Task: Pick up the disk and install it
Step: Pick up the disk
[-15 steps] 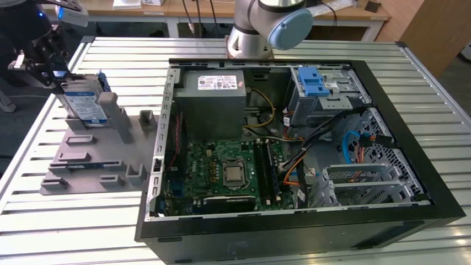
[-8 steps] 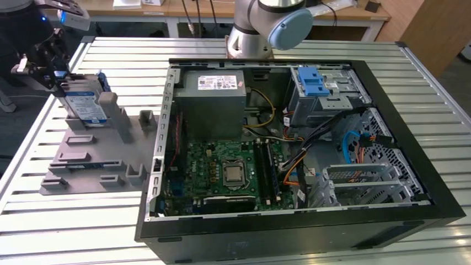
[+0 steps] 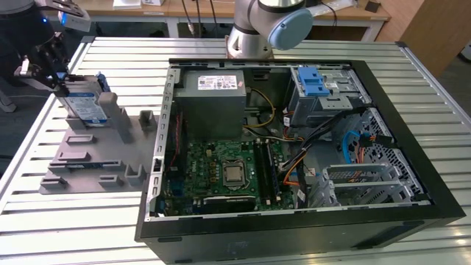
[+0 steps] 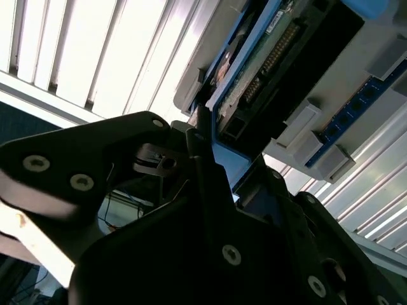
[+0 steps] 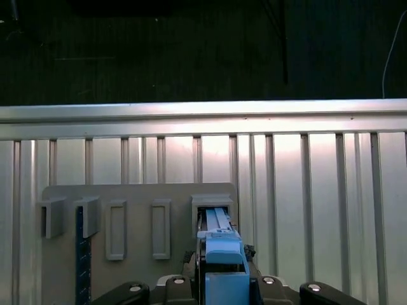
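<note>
Nearest to you is the black near wall of the open computer case (image 3: 294,232), lying on its side on the slatted metal table (image 3: 74,232). Past that wall you look down on the green motherboard (image 3: 228,171). No disk sits anywhere inside the case, so the installing half of your task is all left to do.

On the exterior view's left, beside the case, lies the grey fixture (image 3: 81,171) with its rows of upright slots; one of the near rows holds a thin blue memory stick. At its far end the disk (image 3: 83,105) stands on edge, label facing you, blue rails round it. Its lower edge looks seated in the holder, and in the first wrist view the far end of the disk (image 5: 216,222) runs into a slot of the fixture, so I judge it not yet lifted out.

The gripper (image 3: 59,83) is on the disk's upper far corner. In the second wrist view a finger (image 4: 198,149) presses against the blue rail, so it reads as clamped on the disk: you are at the grasp itself.

Farther back in the case are the grey power supply (image 3: 213,105) and, to the exterior view's right, the drive cage (image 3: 324,88) with its blue latch, well apart from the disk. Farthest stands the arm (image 3: 257,27).
</note>
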`<move>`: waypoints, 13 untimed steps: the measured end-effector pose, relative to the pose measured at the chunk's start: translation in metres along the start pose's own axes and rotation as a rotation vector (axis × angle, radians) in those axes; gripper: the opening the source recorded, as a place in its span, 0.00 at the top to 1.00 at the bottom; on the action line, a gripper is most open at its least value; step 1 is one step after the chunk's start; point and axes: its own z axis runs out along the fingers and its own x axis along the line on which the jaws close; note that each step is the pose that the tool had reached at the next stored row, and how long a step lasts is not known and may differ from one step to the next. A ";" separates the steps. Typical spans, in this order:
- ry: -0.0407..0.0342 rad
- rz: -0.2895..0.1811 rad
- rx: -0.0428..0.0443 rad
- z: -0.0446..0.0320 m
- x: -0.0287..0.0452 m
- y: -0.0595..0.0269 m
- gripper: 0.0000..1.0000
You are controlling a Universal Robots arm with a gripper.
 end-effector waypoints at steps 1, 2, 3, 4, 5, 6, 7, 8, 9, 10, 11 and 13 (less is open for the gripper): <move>0.0005 -0.009 -0.0002 0.0000 0.0000 0.0000 0.63; 0.0009 -0.017 -0.0003 0.0000 0.0000 0.0000 0.63; 0.0012 -0.024 -0.0005 0.0000 0.0000 0.0000 0.63; 0.0014 -0.030 -0.0005 0.0001 0.0000 0.0000 0.63; 0.0015 -0.034 -0.0006 0.0001 0.0000 0.0000 0.63; 0.0015 -0.034 -0.0006 0.0001 0.0000 0.0000 0.63; 0.0015 -0.034 -0.0006 0.0001 0.0000 0.0000 0.63; 0.0015 -0.034 -0.0006 0.0001 0.0000 0.0000 0.63; 0.0015 -0.034 -0.0006 0.0001 0.0000 0.0000 0.63; 0.0019 -0.032 -0.0004 0.0002 0.0000 0.0000 0.62; 0.0027 -0.024 -0.0003 0.0002 0.0000 0.0000 0.62; 0.0031 -0.014 -0.0003 0.0002 0.0000 0.0000 0.56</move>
